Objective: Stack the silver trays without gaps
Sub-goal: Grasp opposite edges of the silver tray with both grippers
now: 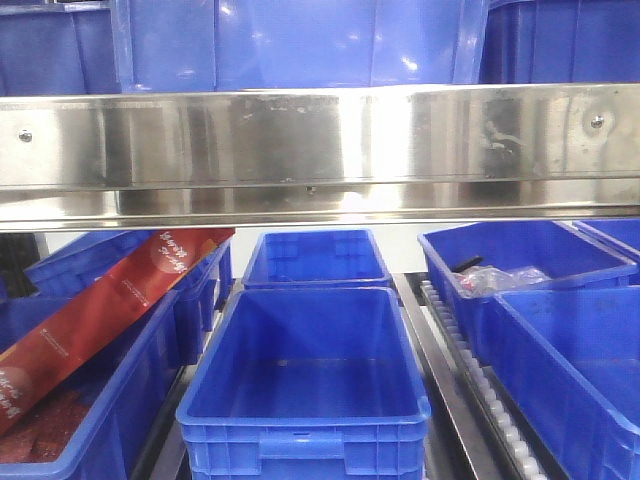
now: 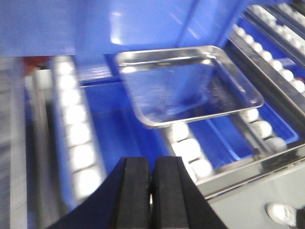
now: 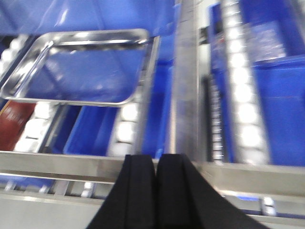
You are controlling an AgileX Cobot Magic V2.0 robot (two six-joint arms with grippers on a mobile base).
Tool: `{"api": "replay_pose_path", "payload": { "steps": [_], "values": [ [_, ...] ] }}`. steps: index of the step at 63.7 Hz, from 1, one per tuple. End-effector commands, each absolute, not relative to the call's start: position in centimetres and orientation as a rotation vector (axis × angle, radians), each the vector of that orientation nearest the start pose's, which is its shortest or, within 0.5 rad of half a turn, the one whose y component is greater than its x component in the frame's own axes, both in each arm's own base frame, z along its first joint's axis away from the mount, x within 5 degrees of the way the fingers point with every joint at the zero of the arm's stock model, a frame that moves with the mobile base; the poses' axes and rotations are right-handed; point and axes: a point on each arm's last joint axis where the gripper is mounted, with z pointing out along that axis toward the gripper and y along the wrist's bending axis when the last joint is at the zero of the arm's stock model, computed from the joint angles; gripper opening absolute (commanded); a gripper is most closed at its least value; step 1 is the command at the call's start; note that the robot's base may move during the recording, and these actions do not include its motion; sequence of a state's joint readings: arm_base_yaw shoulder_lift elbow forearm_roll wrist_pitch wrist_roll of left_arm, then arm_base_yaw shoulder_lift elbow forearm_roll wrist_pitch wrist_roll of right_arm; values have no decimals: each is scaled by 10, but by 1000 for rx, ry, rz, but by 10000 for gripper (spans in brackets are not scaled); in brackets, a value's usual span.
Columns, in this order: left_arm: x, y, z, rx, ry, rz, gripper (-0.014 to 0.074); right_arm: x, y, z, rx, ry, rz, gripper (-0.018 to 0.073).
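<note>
Two black fingers [image 2: 136, 191] pressed flat against each other show the left gripper [image 2: 151, 167] fully closed, holding no object. In its wrist view it hangs apart from the silver tray [image 2: 190, 86], off the tray's near edge and a little to the left of it. The tray lies flat, its shiny floor mirroring blue. White rollers [image 2: 188, 148] run out from under the tray's near edge, and a blue crate wall [image 2: 143, 24] rises just behind its far edge.

The right gripper [image 3: 156, 162] is likewise closed finger to finger, gripping no object. In its wrist view it sits well apart from a silver tray [image 3: 86, 71], off that tray's near right corner. More white rollers [image 3: 126, 129] lie just below that corner, a red packet [image 3: 9, 124] lies beside the near left corner, and a steel divider strip [image 3: 186, 71] runs just right of the tray. Whether both views show one tray cannot be told; the motion blur hides finer detail.
</note>
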State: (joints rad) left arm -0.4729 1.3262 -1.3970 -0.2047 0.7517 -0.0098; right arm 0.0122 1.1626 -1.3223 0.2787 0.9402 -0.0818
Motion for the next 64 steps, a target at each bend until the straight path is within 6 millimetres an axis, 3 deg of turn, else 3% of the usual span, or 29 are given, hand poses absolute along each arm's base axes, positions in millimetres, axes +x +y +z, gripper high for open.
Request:
{"api": "replay_pose_path", "payload": {
  "steps": [1, 8, 22, 30, 48, 50, 59, 64],
  "values": [
    [266, -165, 410, 426, 2143, -541, -7, 249, 32, 423, -89, 2227, 305, -75],
    [291, -193, 391, 471, 2190, -466, -7, 275, 46, 411, -164, 2287, 276, -75],
    [327, -231, 381, 527, 2178, -339, -7, 324, 68, 396, -281, 2289, 173, -75],
    [346, -240, 376, 478, 2205, -301, 14, 345, 72, 387, -283, 2300, 173, -75],
    [371, -251, 367, 463, 2188, -229, 211, 387, 83, 368, -257, 2311, 230, -56],
    [373, -253, 363, 466, 2192, -228, 226, 391, 85, 366, -255, 2317, 239, -23],
    [380, -258, 347, 477, 2224, -213, 302, 406, 91, 354, -232, 2342, 297, 368],
    [383, -260, 338, 480, 2247, -210, 340, 412, 92, 349, -228, 2348, 305, 512]
  ]
}}
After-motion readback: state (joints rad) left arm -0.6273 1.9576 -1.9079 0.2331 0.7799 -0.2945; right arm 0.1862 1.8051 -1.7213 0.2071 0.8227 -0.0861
